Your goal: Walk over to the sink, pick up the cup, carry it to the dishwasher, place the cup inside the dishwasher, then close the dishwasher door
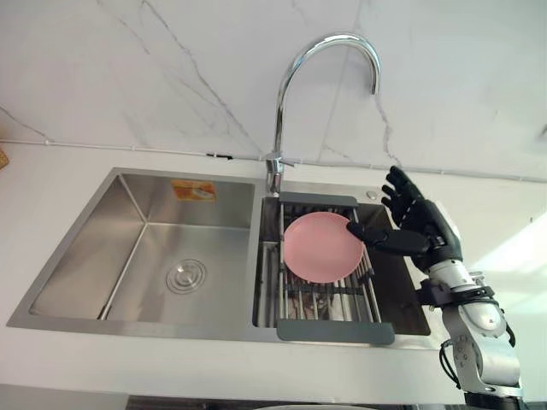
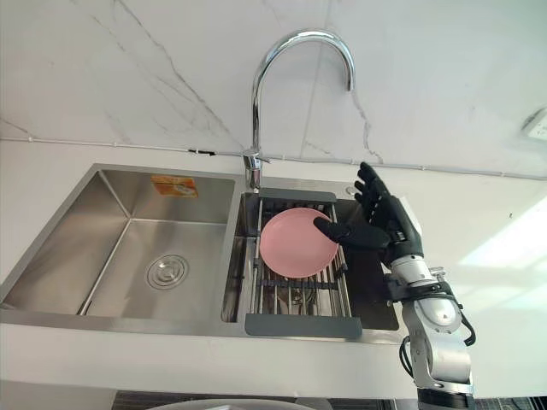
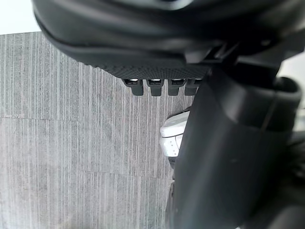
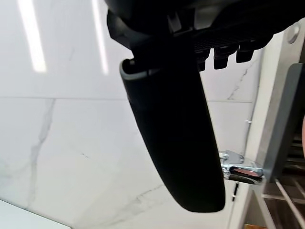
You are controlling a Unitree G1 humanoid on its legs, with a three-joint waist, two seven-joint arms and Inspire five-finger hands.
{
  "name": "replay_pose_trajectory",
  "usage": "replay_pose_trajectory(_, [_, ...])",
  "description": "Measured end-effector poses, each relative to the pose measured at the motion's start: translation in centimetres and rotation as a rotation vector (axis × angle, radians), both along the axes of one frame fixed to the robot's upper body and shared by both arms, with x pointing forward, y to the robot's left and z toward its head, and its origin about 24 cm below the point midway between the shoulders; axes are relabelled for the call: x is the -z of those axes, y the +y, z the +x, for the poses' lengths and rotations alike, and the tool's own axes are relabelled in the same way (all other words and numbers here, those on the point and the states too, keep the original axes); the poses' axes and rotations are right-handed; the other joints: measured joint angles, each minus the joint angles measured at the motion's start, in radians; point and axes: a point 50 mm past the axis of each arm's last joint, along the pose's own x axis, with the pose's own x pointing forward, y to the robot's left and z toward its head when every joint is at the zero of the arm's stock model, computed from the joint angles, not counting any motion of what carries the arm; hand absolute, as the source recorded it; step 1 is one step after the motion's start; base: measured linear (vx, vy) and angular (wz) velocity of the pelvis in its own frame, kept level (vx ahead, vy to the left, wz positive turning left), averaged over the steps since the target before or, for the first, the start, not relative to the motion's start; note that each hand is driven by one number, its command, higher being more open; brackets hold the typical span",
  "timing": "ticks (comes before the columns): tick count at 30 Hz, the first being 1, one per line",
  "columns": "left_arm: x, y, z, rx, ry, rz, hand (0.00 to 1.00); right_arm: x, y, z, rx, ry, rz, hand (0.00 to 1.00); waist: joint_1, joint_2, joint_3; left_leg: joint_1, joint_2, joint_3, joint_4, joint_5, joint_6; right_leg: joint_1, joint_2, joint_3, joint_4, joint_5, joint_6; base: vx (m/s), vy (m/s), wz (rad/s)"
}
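A pink round dish [image 1: 323, 246] lies tilted on a grey drying rack [image 1: 335, 330] set in the right basin of a steel sink. My right hand [image 1: 419, 226] hovers open at the rack's right side. Its fingers are spread upward and its thumb [image 2: 338, 231] reaches toward the dish's right rim, close to it or just touching. In the right wrist view the thumb [image 4: 176, 143] stands straight before the marble wall. My left hand [image 3: 238, 143] hangs low over a grey striped floor, its fingers relaxed and holding nothing.
The left basin [image 1: 171, 248] is bare, with a round drain [image 1: 185, 276]. A tall curved chrome faucet [image 1: 282, 94] rises between the basins, just behind the rack. White counter surrounds the sink, and a marble wall [image 1: 128, 68] stands behind it.
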Motion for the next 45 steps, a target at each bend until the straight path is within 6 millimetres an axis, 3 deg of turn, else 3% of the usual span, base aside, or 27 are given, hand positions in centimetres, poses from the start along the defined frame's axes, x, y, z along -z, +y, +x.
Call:
replay_pose_trajectory(8, [-0.5, 2.0, -0.3, 0.006, 0.030, 0.051, 1.00, 1.5, 0.1, -0.5, -0.070, 0.109, -0.213, 1.00, 0.000, -0.099, -0.010, 0.000, -0.005, 0.010, 0.005, -0.007, -0.007, -0.015, -0.003, 0.002, 0.004, 0.004, -0.010, -0.01, 0.003, -0.03])
replay_pose_trajectory(11, [-0.7, 2.7, -0.4, -0.018, 0.039, 0.066, 1.00, 1.7, 0.1, -0.5, -0.096, 0.125, -0.305, 1.00, 0.000, -0.126, -0.009, -0.004, -0.004, 0.009, 0.013, -0.010, -0.008, -0.023, -0.005, -0.017, 0.011, -0.011, -0.034, 0.00, 0.000, 0.00])
replay_pose_trajectory(12, [-0.8, 2.9, -0.3, -0.033, 0.034, 0.070, 1.00, 1.6, 0.1, -0.5, -0.104, 0.120, -0.331, 1.00, 0.000, -0.135, -0.004, -0.011, 0.003, 0.008, 0.035, -0.022, -0.011, -0.025, -0.004, -0.037, 0.022, -0.017, -0.056, 0.00, -0.036, -0.08])
replay_pose_trajectory(13, [-0.8, 3.1, -0.3, -0.051, 0.031, 0.074, 1.00, 1.6, 0.3, -0.4, -0.120, 0.113, -0.342, 1.00, 0.001, -0.137, -0.004, -0.022, 0.019, 0.010, 0.074, -0.045, -0.017, -0.028, -0.001, -0.105, 0.042, -0.018, -0.102, 0.01, -0.052, -0.14])
replay_pose_trajectory(16, [-0.9, 3.5, 0.1, -0.056, 0.026, 0.084, 1.00, 1.2, 1.2, -0.1, -0.199, 0.072, -0.401, 1.00, 0.004, -0.135, -0.001, -0.063, 0.090, 0.036, 0.203, -0.124, -0.027, -0.045, 0.016, -0.261, 0.108, 0.019, -0.155, 0.01, -0.082, -0.43])
replay_pose_trajectory(19, [-1.0, 3.7, 0.1, -0.056, 0.031, 0.091, 1.00, 1.5, 1.5, -0.2, -0.222, 0.062, -0.442, 1.00, 0.000, -0.131, 0.003, -0.077, 0.127, 0.041, 0.246, -0.157, -0.019, -0.062, 0.035, -0.285, 0.137, 0.063, -0.153, -0.03, -0.005, -0.19])
replay_pose_trajectory(21, [-1.0, 3.8, 0.2, -0.071, 0.024, 0.097, 1.00, 1.4, 1.5, -0.2, -0.223, 0.049, -0.479, 1.00, 0.004, -0.132, 0.008, -0.079, 0.134, 0.040, 0.244, -0.157, -0.017, -0.069, 0.040, -0.283, 0.139, 0.091, -0.136, -0.01, 0.039, -0.03])
replay_pose_trajectory(28, [-0.9, 3.6, 0.2, -0.093, 0.018, 0.093, 1.00, 0.9, 2.2, -0.2, -0.244, -0.031, -0.568, 1.00, 0.017, -0.130, 0.010, -0.065, 0.127, 0.054, 0.246, -0.154, -0.009, -0.070, 0.034, -0.259, 0.140, 0.106, -0.122, 0.01, 0.042, -0.04])
replay_pose_trajectory(32, [-0.8, 3.1, 0.4, -0.094, 0.013, 0.082, 1.00, 1.1, 2.5, -0.3, -0.254, -0.040, -0.638, 1.00, 0.021, -0.116, 0.020, -0.063, 0.114, 0.063, 0.246, -0.160, -0.002, -0.048, 0.028, -0.257, 0.090, 0.115, -0.109, -0.03, 0.023, -0.06])
replay_pose_trajectory(39, [-0.5, 1.6, 1.7, -0.083, -0.035, 0.055, 1.00, 2.2, 3.7, -0.3, -0.244, -0.038, -0.706, 1.00, 0.034, -0.051, 0.065, -0.079, 0.093, 0.057, 0.247, -0.165, 0.007, -0.039, 0.014, -0.262, 0.054, 0.117, -0.105, -0.02, 0.000, 0.04])
replay_pose_trajectory(42, [-0.4, 1.1, 2.3, -0.039, -0.048, 0.040, 1.00, 3.3, 3.5, -0.5, -0.217, -0.001, -0.693, 1.00, 0.034, -0.027, 0.079, -0.087, 0.065, 0.044, 0.237, -0.140, 0.013, -0.039, -0.012, -0.274, 0.051, 0.094, -0.070, -0.01, -0.009, 0.13])
replay_pose_trajectory(45, [-0.3, 0.6, 2.6, -0.040, -0.059, 0.028, 1.00, 3.9, 3.4, -0.6, -0.200, 0.016, -0.716, 1.00, 0.035, -0.003, 0.085, -0.091, 0.049, 0.038, 0.225, -0.122, 0.017, -0.039, -0.024, -0.284, 0.040, 0.089, -0.062, -0.02, -0.014, 0.10])
